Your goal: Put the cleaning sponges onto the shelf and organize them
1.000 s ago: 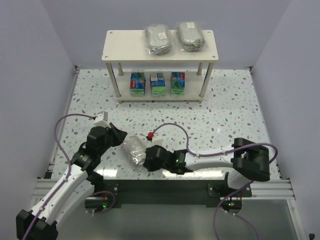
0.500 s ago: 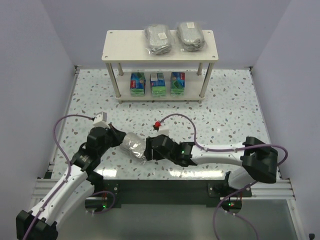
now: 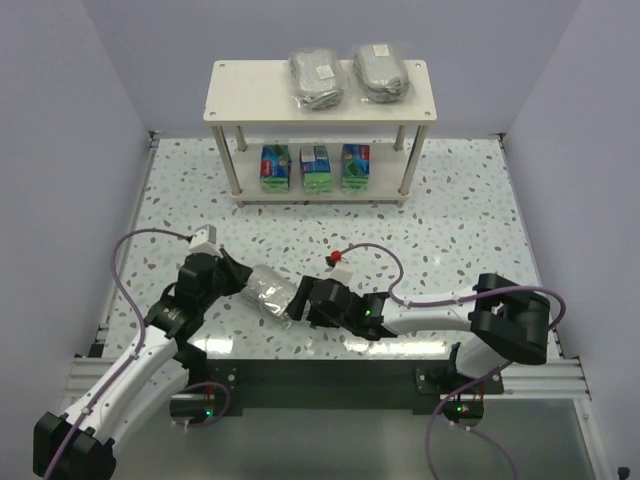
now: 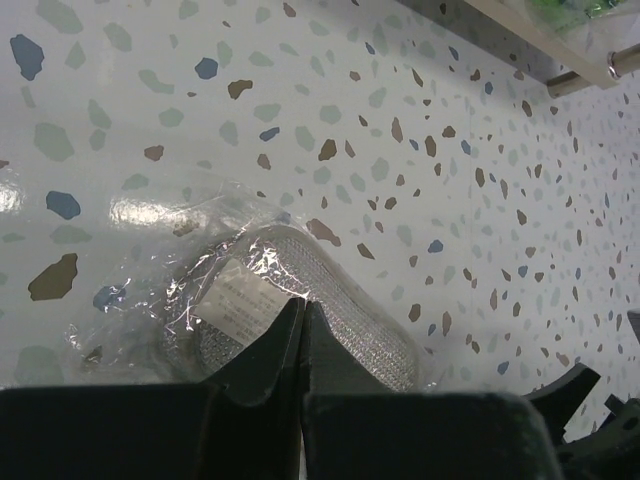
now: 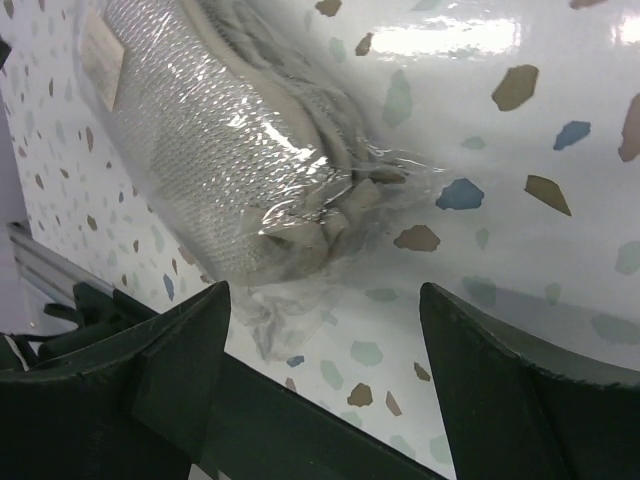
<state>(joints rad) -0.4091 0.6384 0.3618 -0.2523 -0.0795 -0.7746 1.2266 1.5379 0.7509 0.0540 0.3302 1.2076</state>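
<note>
Top external view: speckled tabletop (image 3: 450, 230), lilac walls (image 3: 60, 150), shelf (image 3: 250, 95) at far edge. Near the front edge, my right gripper (image 3: 300, 298) gapes at a grey bundle (image 3: 268, 294); my left gripper (image 3: 242, 282), closed, touches it.

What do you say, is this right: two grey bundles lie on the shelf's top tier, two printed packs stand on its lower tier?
Not quite. The top external view shows three printed packs on the lower tier of the shelf, not two. The two grey bundles on top are right.
</note>
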